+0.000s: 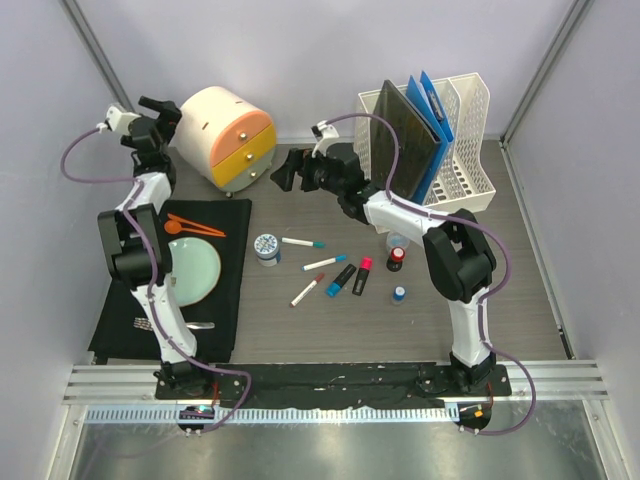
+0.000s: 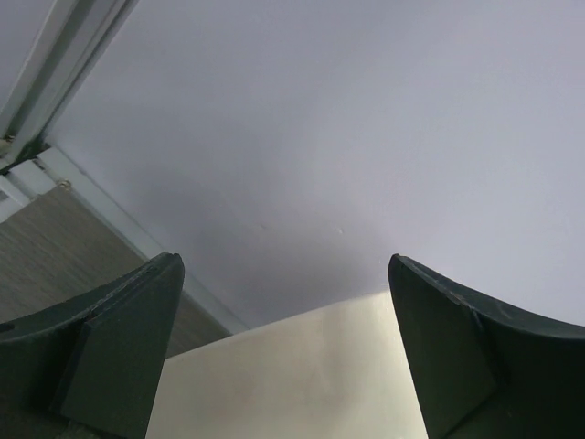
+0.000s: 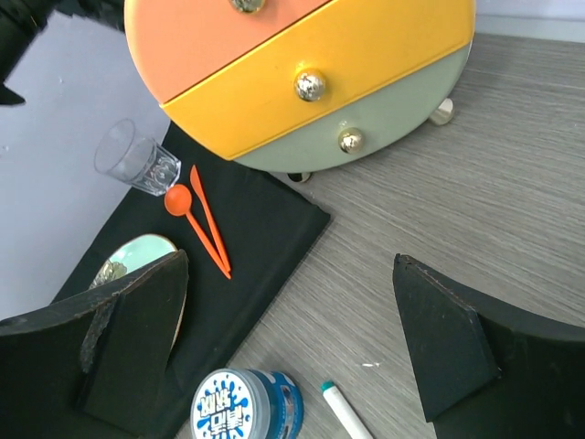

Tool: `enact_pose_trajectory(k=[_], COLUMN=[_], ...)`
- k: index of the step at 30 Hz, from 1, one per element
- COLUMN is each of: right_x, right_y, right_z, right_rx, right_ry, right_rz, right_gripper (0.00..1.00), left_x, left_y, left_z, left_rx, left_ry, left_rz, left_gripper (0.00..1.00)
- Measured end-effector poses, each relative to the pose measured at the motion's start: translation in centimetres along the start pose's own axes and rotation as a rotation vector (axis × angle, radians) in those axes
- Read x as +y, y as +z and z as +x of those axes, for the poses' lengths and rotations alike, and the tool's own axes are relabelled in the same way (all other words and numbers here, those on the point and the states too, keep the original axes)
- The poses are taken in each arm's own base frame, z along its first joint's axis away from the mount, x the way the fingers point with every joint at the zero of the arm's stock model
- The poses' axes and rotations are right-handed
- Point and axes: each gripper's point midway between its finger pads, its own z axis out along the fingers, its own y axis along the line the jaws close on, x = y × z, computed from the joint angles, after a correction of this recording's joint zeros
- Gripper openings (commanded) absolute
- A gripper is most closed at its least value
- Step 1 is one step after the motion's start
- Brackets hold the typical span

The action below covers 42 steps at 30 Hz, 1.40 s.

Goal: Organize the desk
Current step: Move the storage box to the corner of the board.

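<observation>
- My left tool (image 2: 283, 265): spread, empty, raised beside the drawer chest (image 1: 225, 135); a careless swing could bump it.
- My right tool (image 3: 291, 261): spread, empty, over the table (image 1: 520, 290), which underlies everything.
- Loose pens (image 1: 324, 263), mid-table: likely to roll if nudged off-centre.
- Glass (image 3: 137, 157) at the mat (image 3: 265, 229) corner: could topple under my left arm.
</observation>
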Motion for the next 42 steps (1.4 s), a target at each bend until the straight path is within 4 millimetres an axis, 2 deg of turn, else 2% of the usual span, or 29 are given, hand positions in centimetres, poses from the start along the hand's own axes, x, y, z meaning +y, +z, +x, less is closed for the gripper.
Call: enact_pose_trajectory(k=[4, 7, 14, 24, 31, 38, 42], right_x=[-0.2, -0.4, -0.8, -0.9, -1.0, -2.6, -4.0], right_y=[-0.1, -0.1, -0.3, -0.9, -1.0, -1.5, -2.1], right_z=[0.5, 0.8, 1.6, 2.0, 1.6, 1.5, 0.2], right_rx=[0.015, 0.026, 0.051, 0.062, 0.052, 0.039, 0.011], right_ry=[-0.013, -0.021, -0.030, -0.032, -0.043, -0.077, -0.099], right_rz=[0.000, 0.006, 0.019, 0.026, 0.034, 0.116, 0.193], right_gripper=[1.00, 1.00, 1.00, 1.00, 1.00, 1.00, 0.99], left_x=[-0.5, 0.2, 1.7, 2.0, 1.7, 1.1, 0.4], left_y=[0.8, 1.6, 2.6, 1.9, 1.3, 0.9, 0.7], left_z=[-0.8, -1.0, 0.6, 2.9, 3.4, 4.0, 4.7], left_rx=[-0.003, 0.015, 0.138, 0.298, 0.361, 0.435, 0.491], left_ry=[-0.079, -0.116, -0.153, -0.186, -0.193, -0.182, -0.171], left_rz=[0.041, 0.052, 0.068, 0.135, 0.184, 0.241, 0.284], left_gripper=[1.00, 1.00, 1.00, 1.00, 0.98, 0.98, 0.98])
